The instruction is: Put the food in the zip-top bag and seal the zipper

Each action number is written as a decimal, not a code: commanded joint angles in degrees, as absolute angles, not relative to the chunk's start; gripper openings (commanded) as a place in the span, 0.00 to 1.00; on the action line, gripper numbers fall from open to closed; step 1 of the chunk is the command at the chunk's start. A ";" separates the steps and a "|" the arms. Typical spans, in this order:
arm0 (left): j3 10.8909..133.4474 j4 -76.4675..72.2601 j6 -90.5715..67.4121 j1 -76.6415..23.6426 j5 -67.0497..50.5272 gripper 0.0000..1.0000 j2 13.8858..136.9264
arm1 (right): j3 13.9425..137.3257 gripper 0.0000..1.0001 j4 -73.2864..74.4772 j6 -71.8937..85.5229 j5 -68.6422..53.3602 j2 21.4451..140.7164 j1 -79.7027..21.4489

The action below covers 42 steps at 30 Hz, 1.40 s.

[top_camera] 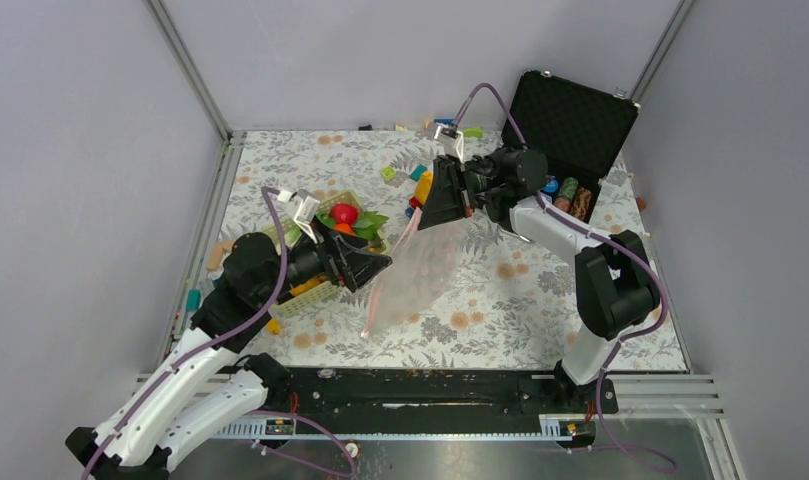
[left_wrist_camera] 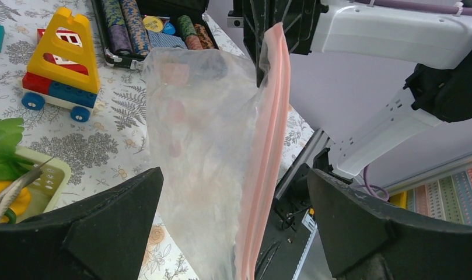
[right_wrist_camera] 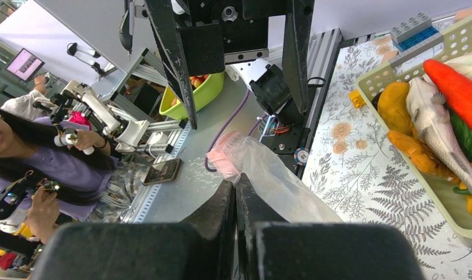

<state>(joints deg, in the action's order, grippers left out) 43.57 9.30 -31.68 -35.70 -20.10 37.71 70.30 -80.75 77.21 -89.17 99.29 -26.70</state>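
Observation:
The zip-top bag hangs clear and flat from my right gripper, which is shut on its upper corner, and its lower end is above the table. My left gripper is open beside the bag's left edge. In the left wrist view the pink zipper and the bag run between the wide-apart fingers of the left gripper, touching neither. In the right wrist view the right gripper pinches the bag just below the bunched pink strip. The food, a red round piece with green leaves, lies in the pale green basket, along with an orange-red carrot.
An open black case with poker chip stacks stands at the back right. A block toy on wheels and loose blocks sit behind the bag. The black rail runs along the near edge.

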 commanded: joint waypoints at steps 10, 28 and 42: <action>46.71 7.87 -28.82 -35.94 -18.20 0.99 43.13 | 73.17 0.00 -85.33 78.55 -92.73 99.97 -27.99; 44.63 10.54 -30.79 -35.95 -16.37 0.99 38.06 | 73.04 0.00 -85.31 78.83 -92.82 100.05 -28.70; 43.60 9.69 -31.10 -35.95 -19.20 0.98 40.58 | 73.23 0.00 -85.32 79.28 -92.83 100.02 -29.17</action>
